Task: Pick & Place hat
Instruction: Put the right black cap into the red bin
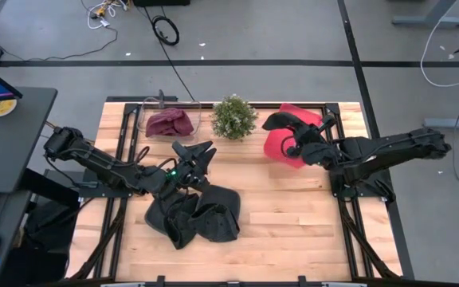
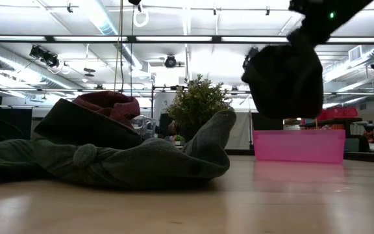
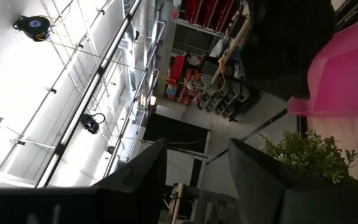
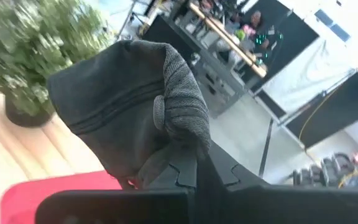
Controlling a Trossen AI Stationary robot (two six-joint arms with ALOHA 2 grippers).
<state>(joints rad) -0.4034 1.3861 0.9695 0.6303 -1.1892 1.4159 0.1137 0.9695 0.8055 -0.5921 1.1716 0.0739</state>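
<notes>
A dark grey knit hat (image 4: 123, 106) hangs from my right gripper (image 4: 194, 171), which is shut on it over the pink bin (image 1: 276, 147) at the table's far right. The low view shows this hat (image 2: 283, 77) clear above the bin (image 2: 297, 146). A pile of dark hats (image 1: 194, 217) lies on the wood in the middle of the table. My left gripper (image 1: 200, 153) stands open just beyond the pile's far edge, pointing level, with nothing between its fingers (image 3: 138, 180). My right gripper pinches a bunched fold of the hat near its ribbed edge (image 4: 180, 134) between its two shut fingers. The hat is lifted clear and hangs slack in front of and below the fingers, above the pink bin.
A small potted plant (image 1: 233, 117) stands at the far middle, between a clear container holding a maroon hat (image 1: 170, 123) and the pink bin. Bare wood lies along the near edge and to the right of the pile.
</notes>
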